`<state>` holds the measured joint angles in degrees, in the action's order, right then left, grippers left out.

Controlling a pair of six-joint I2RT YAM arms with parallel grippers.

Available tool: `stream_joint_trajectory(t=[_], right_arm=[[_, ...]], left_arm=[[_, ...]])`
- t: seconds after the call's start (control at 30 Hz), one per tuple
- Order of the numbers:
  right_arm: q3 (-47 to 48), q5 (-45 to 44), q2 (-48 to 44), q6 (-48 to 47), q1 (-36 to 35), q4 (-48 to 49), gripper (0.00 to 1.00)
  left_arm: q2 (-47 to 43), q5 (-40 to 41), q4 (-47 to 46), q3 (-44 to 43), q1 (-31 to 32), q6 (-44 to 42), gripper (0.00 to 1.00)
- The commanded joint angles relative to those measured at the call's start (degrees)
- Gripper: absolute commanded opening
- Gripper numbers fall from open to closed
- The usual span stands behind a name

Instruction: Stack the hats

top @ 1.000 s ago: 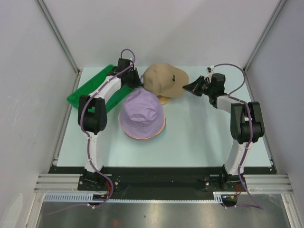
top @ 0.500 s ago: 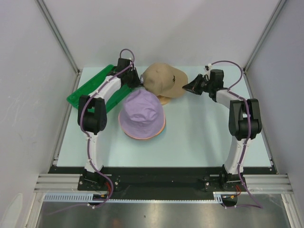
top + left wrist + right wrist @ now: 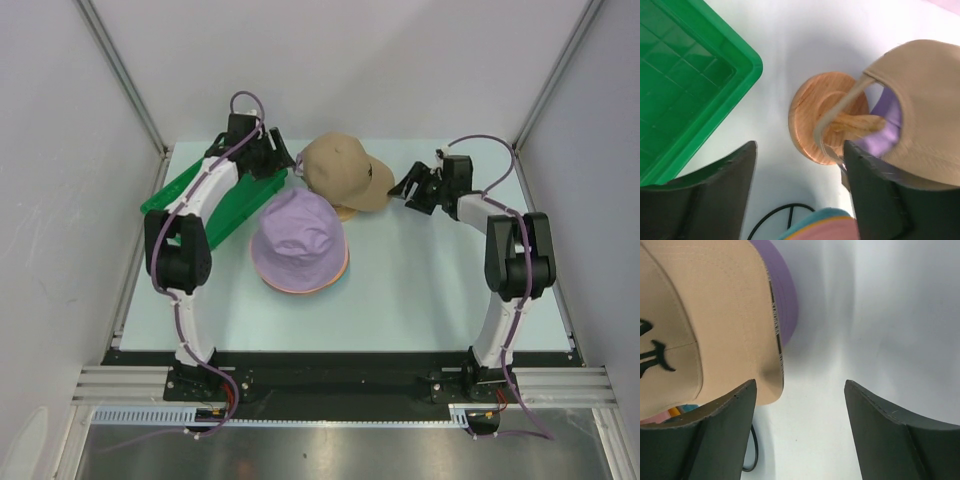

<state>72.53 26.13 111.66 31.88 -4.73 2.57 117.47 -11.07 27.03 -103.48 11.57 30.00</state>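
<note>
The tan baseball cap [image 3: 345, 172] rests tilted on the wooden stand [image 3: 346, 211], its brim [image 3: 705, 315] pointing right. My left gripper [image 3: 285, 160] stands open just left of the cap; in its wrist view the gripper [image 3: 800, 147] frames the stand's round base [image 3: 827, 117] and the cap's back strap. My right gripper [image 3: 405, 188] is open just right of the brim, and the right wrist view shows nothing between its fingertips [image 3: 800, 385]. In front of the stand a lavender bucket hat [image 3: 298, 235] tops a pile of hats with pink and orange rims [image 3: 340, 270].
A green tray [image 3: 215, 195] lies at the back left under the left arm, its corner [image 3: 747, 65] close to the stand. A black wire ring [image 3: 785, 220] lies on the pale table [image 3: 420, 280] beside the pile. White walls enclose the table.
Both grippers were shut at the cap's two sides and have opened and let go. The left arm drew back to the left, the right slightly right. The cap has settled on the stand.
</note>
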Motion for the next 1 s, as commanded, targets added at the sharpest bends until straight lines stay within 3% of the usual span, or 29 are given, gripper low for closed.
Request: stream_joint_trajectory(t=[0.0, 0.23, 0.47, 0.7, 0.97], right_arm=[[-1.5, -2.6, -6.3, -2.7, 0.4, 0.0, 0.76], [-6.9, -6.7, -14.2, -5.1, 0.9, 1.5, 0.78], [-14.3, -17.4, -26.8, -11.3, -0.2, 1.8, 0.78], [-23.7, -31.5, -41.1, -13.4, -3.9, 1.7, 0.78], [-30.8, -44.3, -54.6, -12.2, -10.8, -1.2, 0.78]], left_arm=[[-9.0, -0.8, -4.9, 4.9, -0.7, 0.3, 0.80], [-16.9, -5.5, -11.5, 11.5, -1.6, -0.6, 0.94], [-33.3, 3.7, -15.2, 26.6, -4.6, -4.6, 1.00], [-54.1, 14.1, -11.2, 44.4, -13.6, -5.4, 1.00], [-70.6, 20.8, -0.5, 55.6, -14.5, -10.1, 1.00]])
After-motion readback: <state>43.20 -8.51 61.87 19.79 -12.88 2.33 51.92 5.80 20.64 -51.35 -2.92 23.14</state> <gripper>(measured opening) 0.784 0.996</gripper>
